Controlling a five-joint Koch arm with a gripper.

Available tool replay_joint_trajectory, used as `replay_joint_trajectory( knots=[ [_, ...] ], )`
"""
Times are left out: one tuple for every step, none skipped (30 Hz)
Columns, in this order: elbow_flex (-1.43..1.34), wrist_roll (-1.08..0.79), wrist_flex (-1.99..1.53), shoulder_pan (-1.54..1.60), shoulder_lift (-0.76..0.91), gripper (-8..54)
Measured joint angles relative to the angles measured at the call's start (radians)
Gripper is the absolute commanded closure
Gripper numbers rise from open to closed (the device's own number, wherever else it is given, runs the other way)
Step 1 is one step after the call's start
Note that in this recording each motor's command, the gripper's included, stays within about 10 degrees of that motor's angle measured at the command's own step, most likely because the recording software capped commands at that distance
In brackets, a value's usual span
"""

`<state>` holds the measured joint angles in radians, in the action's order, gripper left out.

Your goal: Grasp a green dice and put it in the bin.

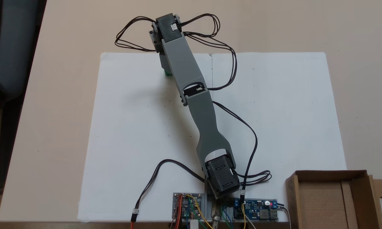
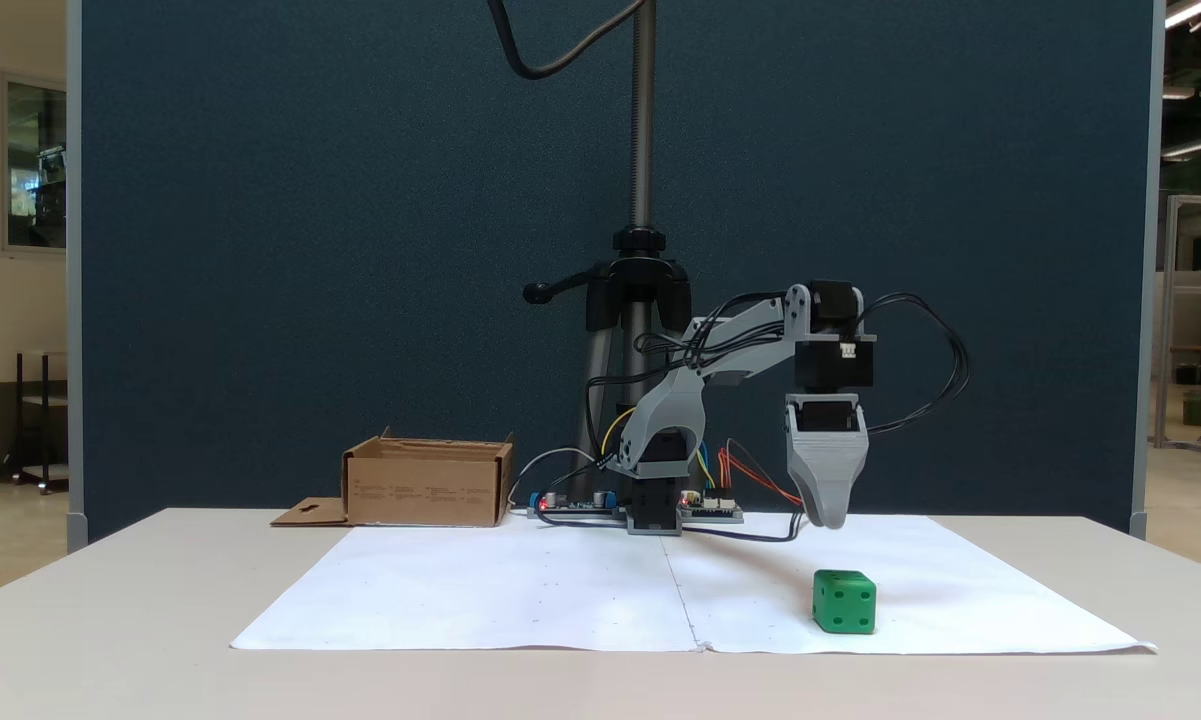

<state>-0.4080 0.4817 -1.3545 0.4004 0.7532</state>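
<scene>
White paper (image 1: 140,133) covers the middle of your beige table (image 1: 60,95), and a dark blue partition (image 2: 310,250) closes off the space behind the arm's base; you work with the arm stretched well out from its base, the gripper (image 2: 828,515) pointing down at a tilt.

Nothing of the task is finished yet; the green dice (image 2: 844,601) sits on the paper directly below the gripper's tip, apart from it, with air between the two. Seen from above, only a sliver of the green dice (image 1: 168,74) peeks out beside the arm link. The jaws line up one behind the other toward the front camera, so you cannot tell whether they are parted or closed; they grip nothing. Ahead of you lie the descent, the grasp, the lift, the carry and the drop.

The bin (image 1: 329,197) stands far behind the gripper, back beside the base and off to its side, one flap folded out flat and mouth open; it looks empty, though its near corner is cut off from above. Your path back to it runs over bare paper; the circuit boards (image 1: 256,210) and loose wires (image 1: 251,140) near the base are what you should pass above, and the bin's near wall needs clearance before release.
</scene>
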Motion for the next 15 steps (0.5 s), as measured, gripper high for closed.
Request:
replay_joint_trajectory(
  knots=[
    [0.002,0.0,0.003,0.0,0.0,3.4],
    [0.0,0.0,0.008,0.003,0.0,3.7],
    [0.0,0.0,0.012,0.009,-0.008,4.0],
    [0.0,0.0,0.021,0.012,-0.012,4.0],
    [0.0,0.0,0.031,0.012,-0.015,4.0],
    [0.0,0.0,0.041,0.014,-0.017,4.0],
    [0.002,0.0,0.052,0.014,-0.023,4.0],
    [0.002,0.0,0.06,0.015,-0.029,4.0],
    [0.0,0.0,0.064,0.015,-0.032,4.0],
    [0.0,0.0,0.064,0.015,-0.041,4.0],
    [0.0,0.0,0.064,0.015,-0.048,4.0],
    [0.0,0.0,0.064,0.015,-0.051,4.0],
    [0.0,0.0,0.067,0.015,-0.06,4.0],
    [0.0,0.0,0.071,0.015,-0.066,4.0],
    [0.0,0.0,0.077,0.015,-0.077,4.0]
  ],
)
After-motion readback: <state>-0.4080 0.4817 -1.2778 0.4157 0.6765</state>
